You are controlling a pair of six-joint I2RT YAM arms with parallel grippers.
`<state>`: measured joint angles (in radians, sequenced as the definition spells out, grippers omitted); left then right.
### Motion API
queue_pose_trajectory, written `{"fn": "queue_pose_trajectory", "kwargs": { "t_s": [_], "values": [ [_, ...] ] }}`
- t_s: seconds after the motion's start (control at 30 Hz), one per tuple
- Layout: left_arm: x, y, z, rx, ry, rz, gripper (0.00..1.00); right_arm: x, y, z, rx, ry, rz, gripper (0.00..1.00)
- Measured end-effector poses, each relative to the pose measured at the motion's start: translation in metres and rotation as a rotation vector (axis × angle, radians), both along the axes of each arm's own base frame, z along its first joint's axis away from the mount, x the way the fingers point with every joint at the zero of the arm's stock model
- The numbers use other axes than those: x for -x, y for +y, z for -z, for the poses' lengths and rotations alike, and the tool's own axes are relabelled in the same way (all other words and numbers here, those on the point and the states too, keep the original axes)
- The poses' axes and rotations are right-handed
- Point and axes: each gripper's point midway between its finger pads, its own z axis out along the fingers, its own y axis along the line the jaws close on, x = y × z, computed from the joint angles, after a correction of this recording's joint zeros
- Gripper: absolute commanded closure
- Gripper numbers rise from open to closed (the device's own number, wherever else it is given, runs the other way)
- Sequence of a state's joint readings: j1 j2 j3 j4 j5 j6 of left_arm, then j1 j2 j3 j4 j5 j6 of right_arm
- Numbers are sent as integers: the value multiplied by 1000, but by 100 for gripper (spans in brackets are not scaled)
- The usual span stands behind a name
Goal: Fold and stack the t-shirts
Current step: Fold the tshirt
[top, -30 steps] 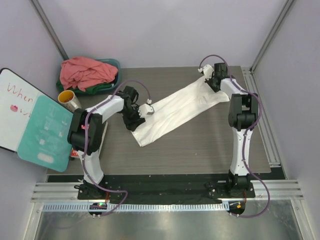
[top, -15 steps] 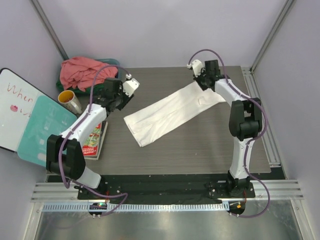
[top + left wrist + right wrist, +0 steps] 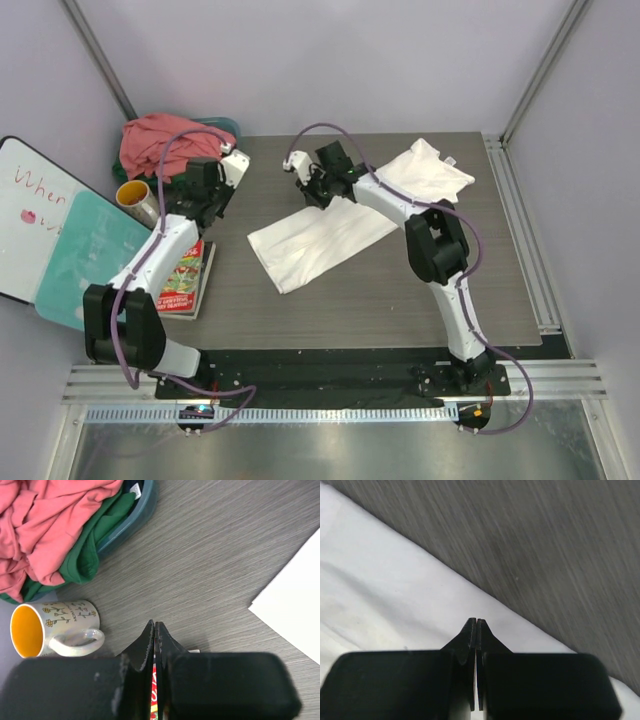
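Note:
The white t-shirt [image 3: 320, 235] lies as a long folded strip slanting across the table, with a wider rumpled end at the back right [image 3: 432, 170]. My right gripper [image 3: 318, 190] is shut and empty just above the strip's far edge [image 3: 395, 590]. My left gripper [image 3: 218, 200] is shut with nothing in it, above the bare table between the mug and the white t-shirt's corner [image 3: 295, 605]. The salmon-pink t-shirt [image 3: 165, 140] [image 3: 45, 525] is heaped in the teal basin [image 3: 135, 512] over the dark green t-shirt [image 3: 95, 545].
A flowered mug [image 3: 135, 197] [image 3: 50, 627] with an orange inside stands beside the basin [image 3: 228, 127]. A red book [image 3: 185, 280] lies at the table's left edge, under the left arm. A whiteboard [image 3: 25, 220] and a teal board [image 3: 85, 260] lean at the far left.
My left arm swung away from the white t-shirt's near end toward the basin, and its gripper shut. My right gripper slid left from the shirt's back-right end to its middle.

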<state>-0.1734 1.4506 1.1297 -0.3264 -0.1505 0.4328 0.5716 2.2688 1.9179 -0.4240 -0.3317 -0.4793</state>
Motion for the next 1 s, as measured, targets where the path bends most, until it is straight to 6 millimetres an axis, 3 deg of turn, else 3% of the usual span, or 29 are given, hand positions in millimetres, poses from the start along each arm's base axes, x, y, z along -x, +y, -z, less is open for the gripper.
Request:
{"fn": "queue_pose_trajectory", "kwargs": {
  "t_s": [0.23,0.4,0.6,0.77,0.9,1.0],
  "values": [
    [19,6,-20,29,-65,-34,100,36,40,30,24,60,-78,99],
    [30,12,-33,24,-99,-56,100,53,56,31,-1,90,-113,99],
    [35,13,-36,15,-96,-51,100,74,51,62,19,159,-114,99],
    [36,13,-34,-3,-80,-29,100,87,47,61,23,152,-113,99],
    [35,10,-30,-5,-65,-4,100,107,39,62,40,157,-124,99],
    [30,6,-26,-3,-50,13,100,129,23,63,67,176,-129,99]
  ]
}}
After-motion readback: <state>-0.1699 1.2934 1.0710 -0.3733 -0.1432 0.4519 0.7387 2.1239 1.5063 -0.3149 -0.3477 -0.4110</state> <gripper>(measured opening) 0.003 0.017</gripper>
